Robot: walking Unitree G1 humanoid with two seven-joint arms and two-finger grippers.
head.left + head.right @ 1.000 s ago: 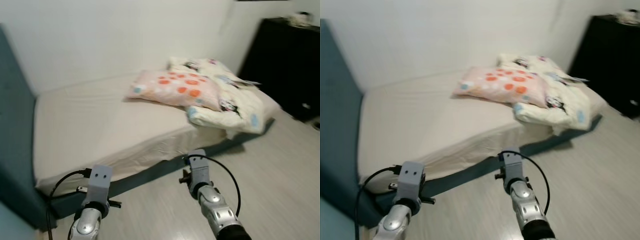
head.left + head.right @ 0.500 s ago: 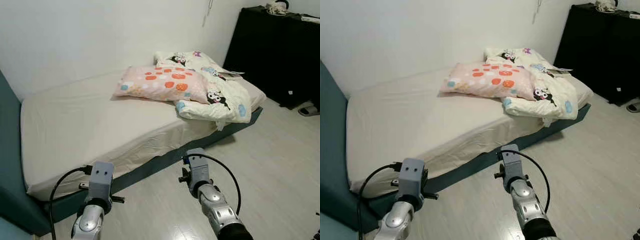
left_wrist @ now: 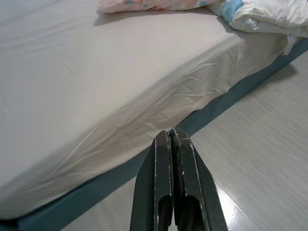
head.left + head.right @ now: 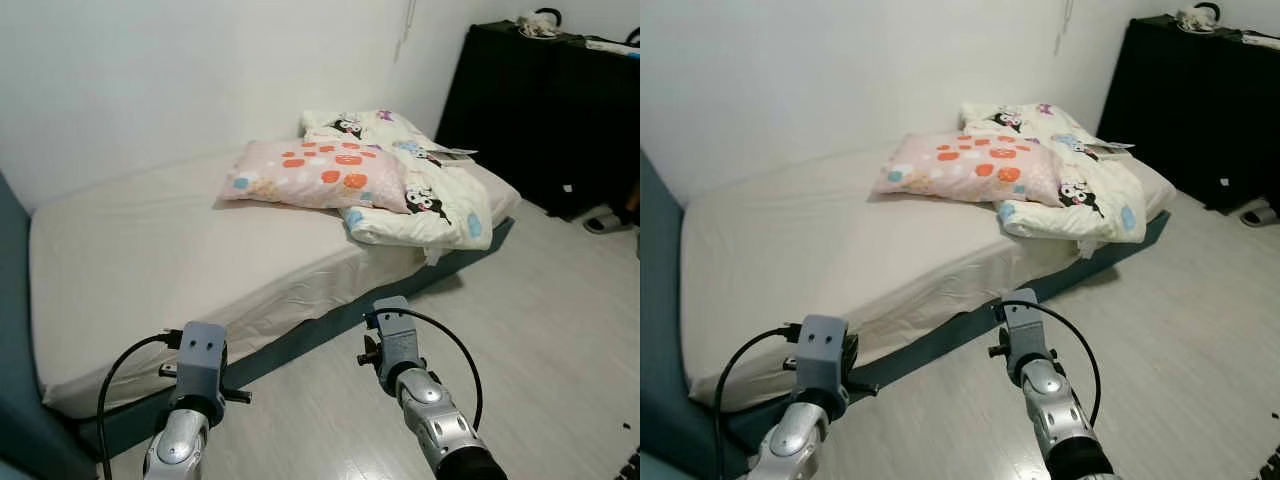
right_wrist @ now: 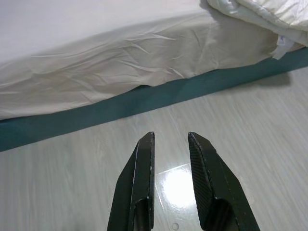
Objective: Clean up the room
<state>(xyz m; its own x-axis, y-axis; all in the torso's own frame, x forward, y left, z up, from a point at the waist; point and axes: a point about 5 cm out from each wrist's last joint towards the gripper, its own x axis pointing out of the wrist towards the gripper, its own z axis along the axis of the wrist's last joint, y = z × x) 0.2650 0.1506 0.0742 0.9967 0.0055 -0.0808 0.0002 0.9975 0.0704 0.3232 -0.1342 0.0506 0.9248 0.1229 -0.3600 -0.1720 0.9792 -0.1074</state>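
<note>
A low bed with a beige sheet stands before me. On its far end lies a pink pillow with orange dots, leaning against a crumpled white comforter printed with cartoon figures. Both my arms are held low over the floor at the bed's near side. In the left wrist view my left gripper is shut with nothing in it, aimed at the mattress edge. My right gripper is open and empty above the floor, facing the teal bed base.
A tall black cabinet stands at the right wall with small items on top. A slipper lies on the floor beside it. A teal headboard rises at the left. Pale wood floor stretches to the right.
The camera has swung, so the bed sits further left in the picture and the blur is gone. Both arms have shifted a little.
</note>
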